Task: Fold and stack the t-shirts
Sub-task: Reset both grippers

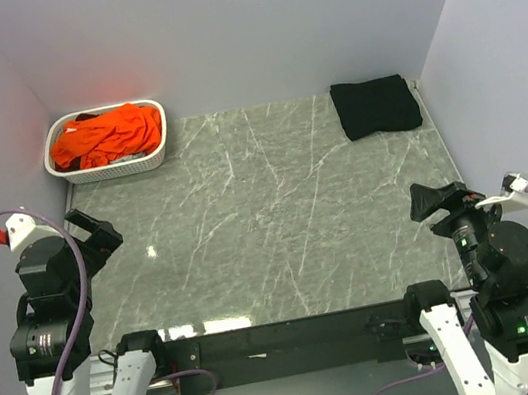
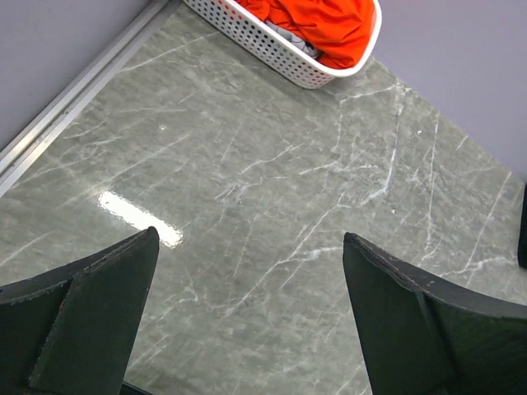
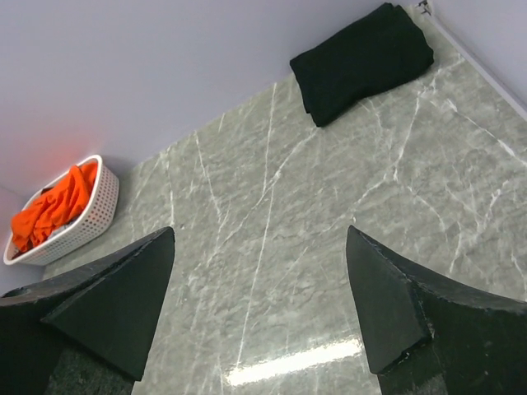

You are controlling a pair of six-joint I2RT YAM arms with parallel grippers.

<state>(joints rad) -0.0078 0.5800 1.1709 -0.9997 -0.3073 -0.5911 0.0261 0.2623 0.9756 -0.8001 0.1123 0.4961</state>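
Observation:
A black t-shirt lies folded at the table's far right corner; it also shows in the right wrist view. Crumpled orange t-shirts fill a white latticed basket at the far left; they show in the left wrist view and the right wrist view. My left gripper is open and empty above the near left of the table, its gap over bare marble. My right gripper is open and empty at the near right, its gap over bare marble.
The grey marble tabletop is bounded by pale walls at the left, back and right. A metal rail runs along the left edge. A black bar crosses the near edge between the arm bases.

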